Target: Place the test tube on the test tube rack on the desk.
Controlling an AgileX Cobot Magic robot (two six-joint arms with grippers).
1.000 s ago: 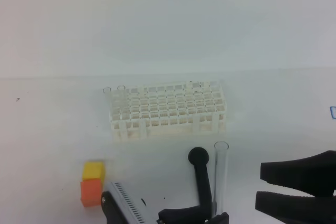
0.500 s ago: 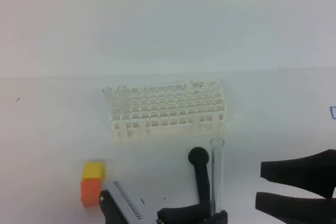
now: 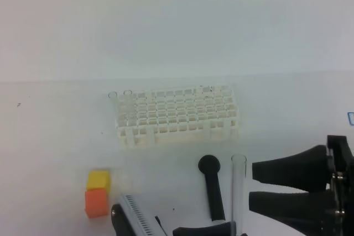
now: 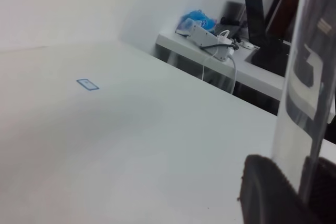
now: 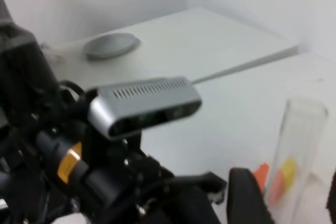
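Note:
The test tube (image 3: 239,189) stands upright above the desk (image 3: 55,136), with my left gripper (image 3: 233,227) shut on its lower end at the bottom edge of the exterior view. In the left wrist view the test tube (image 4: 306,77) rises between the dark fingers (image 4: 268,195). My right gripper (image 3: 259,186) is open, its fingertips just right of the tube. In the right wrist view the test tube (image 5: 294,150) stands just ahead of the right gripper's fingers (image 5: 247,198). The white test tube rack (image 3: 177,115) sits behind, apart from both grippers.
A black round-headed stick (image 3: 213,189) lies just left of the tube. Orange and yellow cubes (image 3: 97,193) sit at front left. Two clear tubes (image 3: 120,99) stand in the rack's left end. A small blue mark (image 3: 350,118) is at the right edge.
My right gripper has moved left toward the tube, still open. The left gripper has shifted the held tube slightly right and down.

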